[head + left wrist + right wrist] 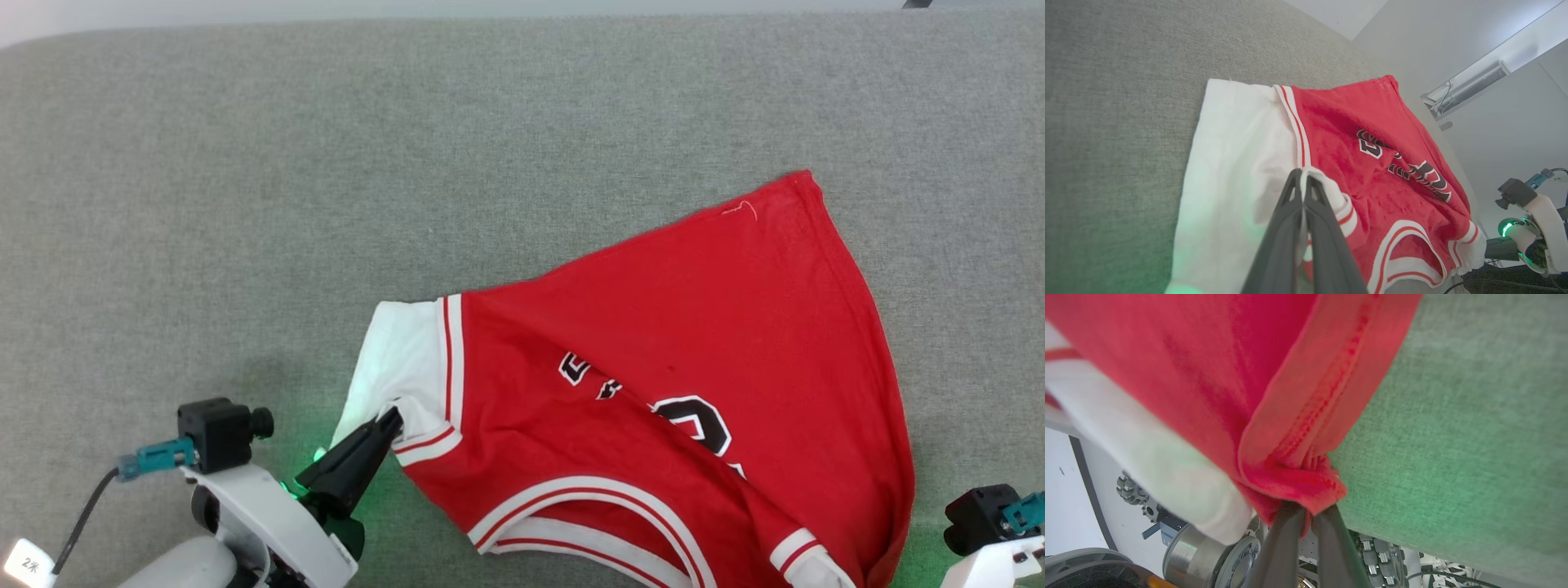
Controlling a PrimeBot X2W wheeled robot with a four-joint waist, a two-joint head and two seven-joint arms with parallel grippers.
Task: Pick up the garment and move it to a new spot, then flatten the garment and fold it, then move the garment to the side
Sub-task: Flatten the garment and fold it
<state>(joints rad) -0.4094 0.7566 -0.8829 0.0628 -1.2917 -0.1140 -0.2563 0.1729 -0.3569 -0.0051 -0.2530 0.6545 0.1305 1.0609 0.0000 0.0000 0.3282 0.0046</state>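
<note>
Since the red jersey T-shirt [653,343] is made of thin, soft knit, it is sagging and wrinkling wherever nothing is supporting it. I judge it to be light, limp and not fragile, so it will be following any pull and stretching rather than moving as one stiff piece. It is lying face up on the grey fabric surface [286,163], toward the robot's right and close to the near edge, with diagonal folds running across the black lettering [694,416]. The left gripper [390,423] is holding the striped cuff of the white sleeve [400,359], its two fingers pressing together with only the thin cloth between them. The right gripper [1308,510] is likewise closed tight, pinching a bunched bit of the red hem [1306,473] at the border of the surface. Seams, cuffs and hems are looking like the best places for gripping, because the doubled cloth there is thicker and probably slipping less; two well-separated points, pulled apart gently, should be taking out the slack before flattening.
</note>
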